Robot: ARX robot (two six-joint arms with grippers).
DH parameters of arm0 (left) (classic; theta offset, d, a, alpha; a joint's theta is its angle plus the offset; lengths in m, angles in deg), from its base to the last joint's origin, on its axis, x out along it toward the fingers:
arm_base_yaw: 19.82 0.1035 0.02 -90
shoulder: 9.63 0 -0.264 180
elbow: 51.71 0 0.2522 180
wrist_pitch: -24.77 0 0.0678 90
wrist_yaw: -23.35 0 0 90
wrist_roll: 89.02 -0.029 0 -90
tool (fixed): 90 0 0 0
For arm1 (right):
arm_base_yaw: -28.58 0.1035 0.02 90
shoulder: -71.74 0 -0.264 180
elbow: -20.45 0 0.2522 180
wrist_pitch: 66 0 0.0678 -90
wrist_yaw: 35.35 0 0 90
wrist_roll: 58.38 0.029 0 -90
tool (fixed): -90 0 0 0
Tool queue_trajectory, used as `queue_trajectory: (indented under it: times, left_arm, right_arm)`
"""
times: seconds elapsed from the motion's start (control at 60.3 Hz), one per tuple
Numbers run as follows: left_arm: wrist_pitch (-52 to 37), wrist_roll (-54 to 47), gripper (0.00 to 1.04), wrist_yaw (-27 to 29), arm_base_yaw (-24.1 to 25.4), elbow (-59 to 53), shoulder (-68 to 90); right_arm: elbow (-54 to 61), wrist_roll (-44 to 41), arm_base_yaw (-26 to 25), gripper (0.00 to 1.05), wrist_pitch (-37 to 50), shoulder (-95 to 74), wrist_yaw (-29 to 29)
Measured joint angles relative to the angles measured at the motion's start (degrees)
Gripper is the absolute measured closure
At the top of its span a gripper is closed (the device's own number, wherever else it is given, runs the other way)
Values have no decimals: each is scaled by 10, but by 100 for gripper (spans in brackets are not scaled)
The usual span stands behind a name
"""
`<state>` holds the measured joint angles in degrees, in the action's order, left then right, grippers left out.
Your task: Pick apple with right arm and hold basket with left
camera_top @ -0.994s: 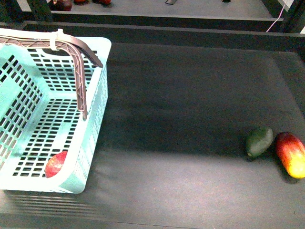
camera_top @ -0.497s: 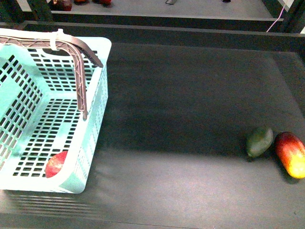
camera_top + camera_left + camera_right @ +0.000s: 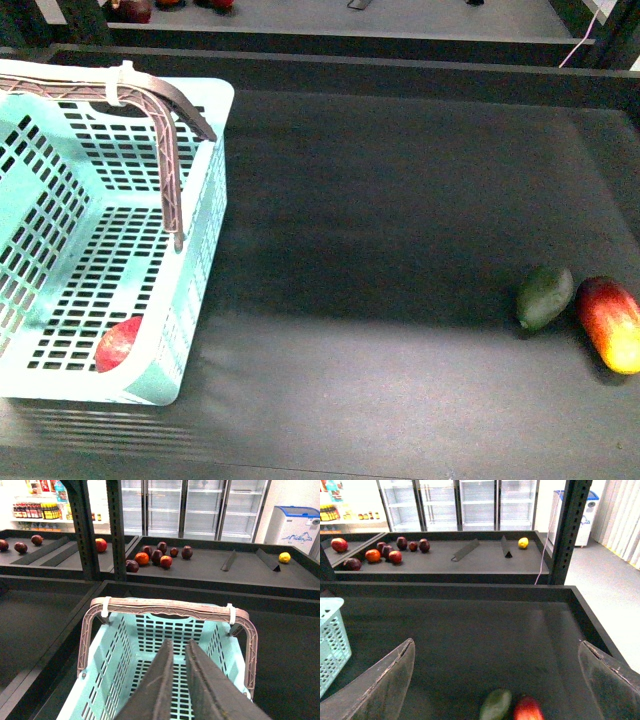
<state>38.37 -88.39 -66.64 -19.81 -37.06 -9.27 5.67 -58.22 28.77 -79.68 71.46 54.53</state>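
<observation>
Apple: round red apple (image 3: 118, 343) lies in the near corner of the light-turquoise slotted plastic basket (image 3: 205, 215).
Change: nothing has shifted over the last second; task looks unfinished.
Left pincer (image 3: 178, 647): nearly closed, empty, above basket.
Right pincer (image 3: 497, 667): wide open, empty, over the dark bench (image 3: 400, 200).

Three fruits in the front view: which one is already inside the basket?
The apple, round and red, lies in the basket's near corner; the avocado and the red-yellow mango sit together outside on the dark shelf.
</observation>
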Motion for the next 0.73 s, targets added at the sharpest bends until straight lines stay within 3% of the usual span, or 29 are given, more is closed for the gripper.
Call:
queue_trajectory:
  times: [0.381, 0.729]
  left_arm:
    - [0, 0, 7, 0, 0, 0, 0]
    - [0, -1, 7, 0, 0, 0, 0]
  right_arm:
    - [0, 0, 0, 9, 0, 0, 0]
    - [0, 0, 0, 9, 0, 0, 0]
